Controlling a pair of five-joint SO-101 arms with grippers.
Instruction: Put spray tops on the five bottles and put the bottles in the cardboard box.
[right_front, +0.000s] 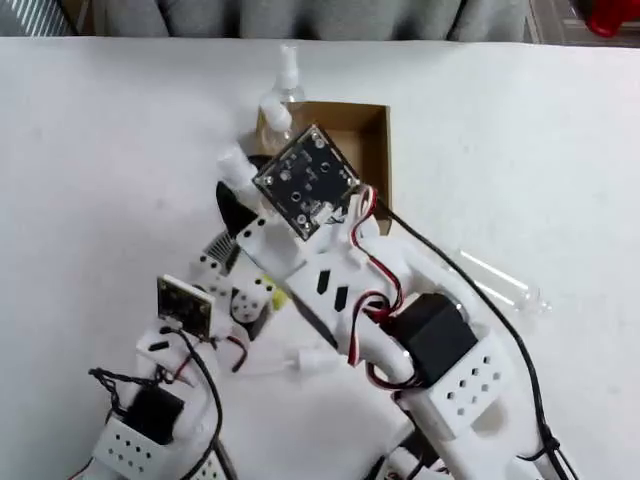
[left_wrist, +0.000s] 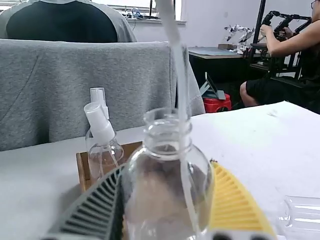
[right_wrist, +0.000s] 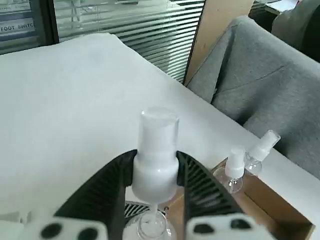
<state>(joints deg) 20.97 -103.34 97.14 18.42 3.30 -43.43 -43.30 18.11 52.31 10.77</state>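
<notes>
My left gripper (left_wrist: 165, 217) is shut on a clear bottle (left_wrist: 165, 170) that stands upright with its neck bare. My right gripper (right_wrist: 155, 175) is shut on a white spray top (right_wrist: 156, 150) right above that neck. The top's thin tube (left_wrist: 175, 50) runs down into the bottle. From above, the held spray top (right_front: 233, 166) sits just left of the cardboard box (right_front: 370, 125), and the right arm hides the bottle. Two bottles with spray tops (right_front: 283, 80) stand upright at the box's far left corner. The box (left_wrist: 82, 170) lies just behind the held bottle.
A clear bottle without a top (right_front: 497, 282) lies on its side on the table to the right of the arms. A loose spray top (right_front: 312, 360) lies near the front between the two arms. Grey fabric (left_wrist: 60, 85) runs along the table's far edge.
</notes>
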